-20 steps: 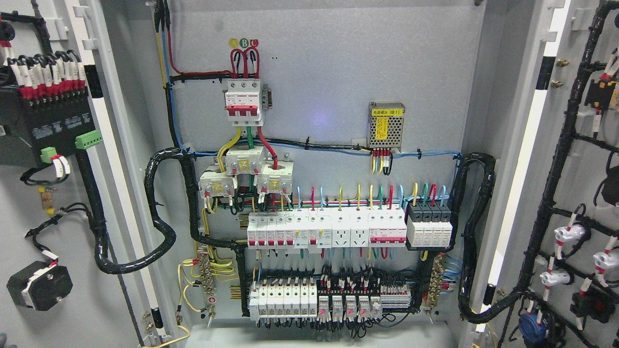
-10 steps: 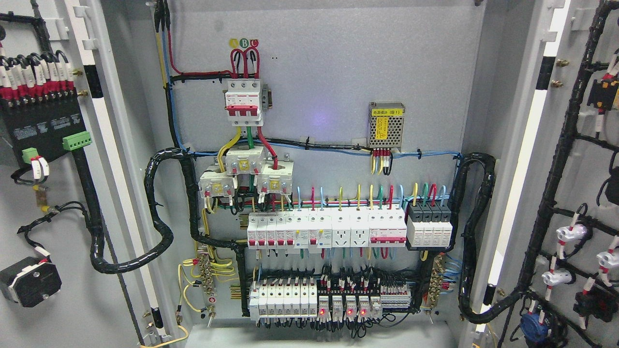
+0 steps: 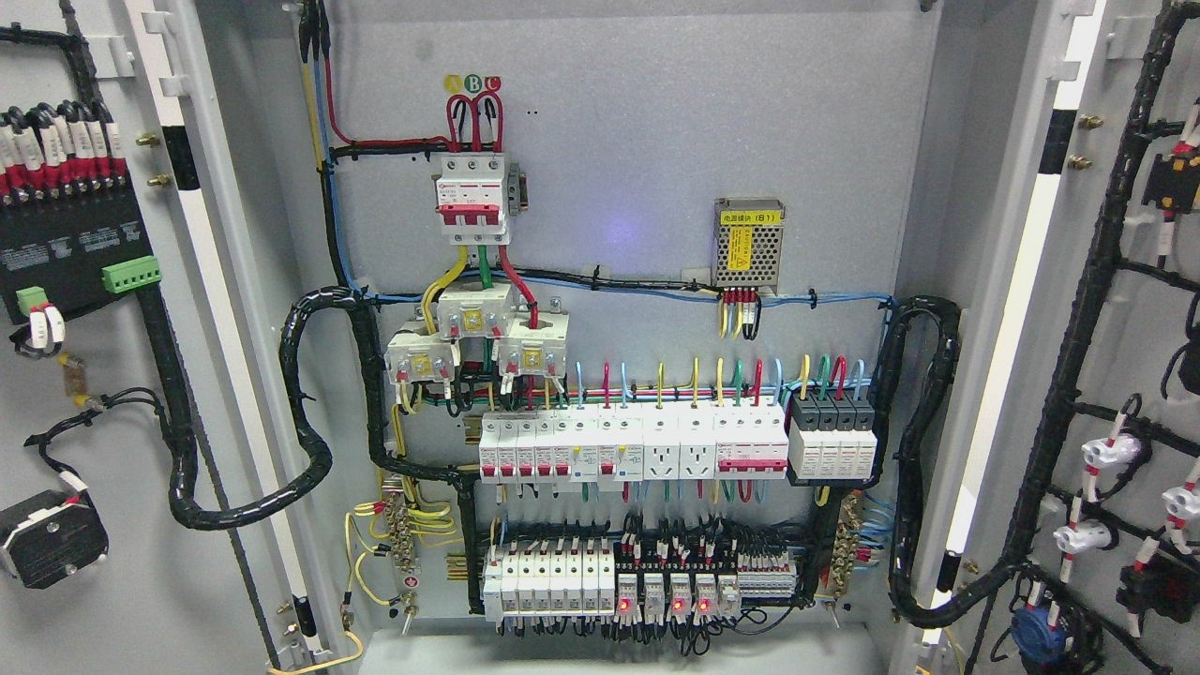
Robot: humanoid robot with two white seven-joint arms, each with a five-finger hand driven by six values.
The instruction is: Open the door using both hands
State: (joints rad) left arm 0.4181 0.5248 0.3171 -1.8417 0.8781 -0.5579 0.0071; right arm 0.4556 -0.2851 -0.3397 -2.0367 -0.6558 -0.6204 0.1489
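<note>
Behind both open doors [image 3: 112, 562], cabinet [image 3: 656, 141] wiring shows; labels seem unreadable.

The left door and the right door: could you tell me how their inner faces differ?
The left door carries a black terminal module with green connectors; the right door carries white lamp holders and a blue part. Left wiring loops loosely; right wiring branches like a ladder. Both stand open, grey, wired in black.
</note>
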